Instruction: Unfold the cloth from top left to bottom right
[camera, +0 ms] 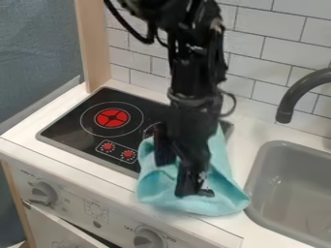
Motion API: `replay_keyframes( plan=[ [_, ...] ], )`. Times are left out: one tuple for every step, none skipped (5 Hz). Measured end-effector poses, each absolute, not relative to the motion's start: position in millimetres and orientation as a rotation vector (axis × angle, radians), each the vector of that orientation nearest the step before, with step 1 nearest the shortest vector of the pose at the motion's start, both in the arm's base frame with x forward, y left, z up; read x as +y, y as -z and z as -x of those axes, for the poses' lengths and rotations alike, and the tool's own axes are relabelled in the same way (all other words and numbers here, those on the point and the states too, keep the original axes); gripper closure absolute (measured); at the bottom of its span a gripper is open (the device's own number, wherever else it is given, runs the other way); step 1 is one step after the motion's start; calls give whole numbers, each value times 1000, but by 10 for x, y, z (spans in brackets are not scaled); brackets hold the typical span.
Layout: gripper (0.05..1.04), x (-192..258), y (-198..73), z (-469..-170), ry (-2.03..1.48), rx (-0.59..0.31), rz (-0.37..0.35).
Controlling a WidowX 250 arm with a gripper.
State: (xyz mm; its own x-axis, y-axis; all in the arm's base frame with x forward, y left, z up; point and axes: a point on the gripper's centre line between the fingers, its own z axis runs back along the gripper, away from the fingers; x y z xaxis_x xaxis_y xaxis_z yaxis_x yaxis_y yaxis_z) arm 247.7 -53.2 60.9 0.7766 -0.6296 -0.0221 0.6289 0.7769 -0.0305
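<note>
Knob (148, 238) and toy oven front (116, 223) sit nearest, below the black gripper (178, 179), whose jaws look spread apart, with a bit of blue cloth (223, 196) between them. It looks like time to grab the cloth, so the next move should be to pinch its top left part, lift it a little and pull it to the bottom right. Under and around the jaws, the cloth lies bunched on the white counter (249, 128) and the stove's (71, 121) edge, beside the sink (294, 193).
</note>
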Motion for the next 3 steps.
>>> replay_keyframes(
  plan=[
    [80, -450, -890, -2611, 651, -31, 17],
    [85, -442, -906, -2611, 645, -37, 19],
    [85, -447, -906, -2610, 644, -37, 21]
  ],
)
